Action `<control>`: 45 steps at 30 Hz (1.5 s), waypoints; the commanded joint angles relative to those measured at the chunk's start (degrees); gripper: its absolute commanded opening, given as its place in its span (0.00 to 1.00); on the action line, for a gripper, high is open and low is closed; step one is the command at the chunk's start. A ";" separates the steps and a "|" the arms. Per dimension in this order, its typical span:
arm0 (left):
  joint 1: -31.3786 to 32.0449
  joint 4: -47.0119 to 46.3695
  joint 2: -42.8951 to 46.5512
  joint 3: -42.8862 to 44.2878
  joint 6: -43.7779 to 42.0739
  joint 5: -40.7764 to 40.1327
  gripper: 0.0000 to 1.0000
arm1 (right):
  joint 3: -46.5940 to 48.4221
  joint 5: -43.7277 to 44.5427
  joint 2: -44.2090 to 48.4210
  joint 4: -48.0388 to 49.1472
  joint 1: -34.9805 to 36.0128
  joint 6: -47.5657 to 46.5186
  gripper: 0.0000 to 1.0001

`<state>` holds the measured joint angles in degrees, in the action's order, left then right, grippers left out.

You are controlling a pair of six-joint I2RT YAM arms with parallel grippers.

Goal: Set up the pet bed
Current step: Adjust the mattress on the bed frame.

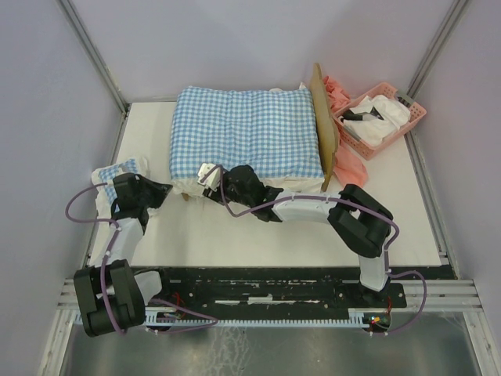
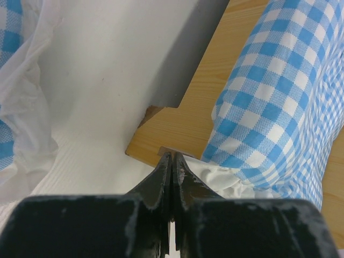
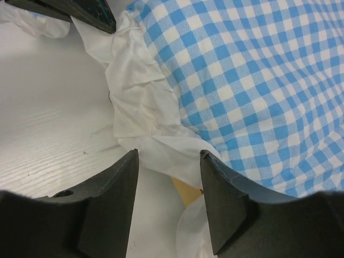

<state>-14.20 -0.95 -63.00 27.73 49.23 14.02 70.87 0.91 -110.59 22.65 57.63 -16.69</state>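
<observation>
White table [image 1: 258,235]: pet bed [image 2: 188,126] corner just beyond closed left claw [image 2: 172,156].

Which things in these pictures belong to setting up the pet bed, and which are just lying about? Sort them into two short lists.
Part of the job:
- pet bed
- checked cushion lying on it
- small checked pillow, probably

Just lying about:
- pink basket
- pink cloth beside the bed
</observation>
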 commanded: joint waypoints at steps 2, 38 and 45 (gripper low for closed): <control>-0.66 4.11 -1.25 1.09 -4.58 -4.86 0.05 | -3.36 -6.09 2.26 1.51 0.37 -13.64 0.65; -0.65 2.42 -4.10 1.91 -3.83 -7.36 0.03 | 7.90 2.86 -13.16 -5.27 5.41 -27.71 0.06; -0.64 3.00 -3.68 2.68 -4.22 -10.38 0.03 | 6.76 2.34 -13.70 -2.31 4.80 -15.27 0.19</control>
<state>-14.00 -1.43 -65.87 29.15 48.93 12.53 77.01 2.68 -125.36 16.05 62.87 -42.06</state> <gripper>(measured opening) 0.043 0.142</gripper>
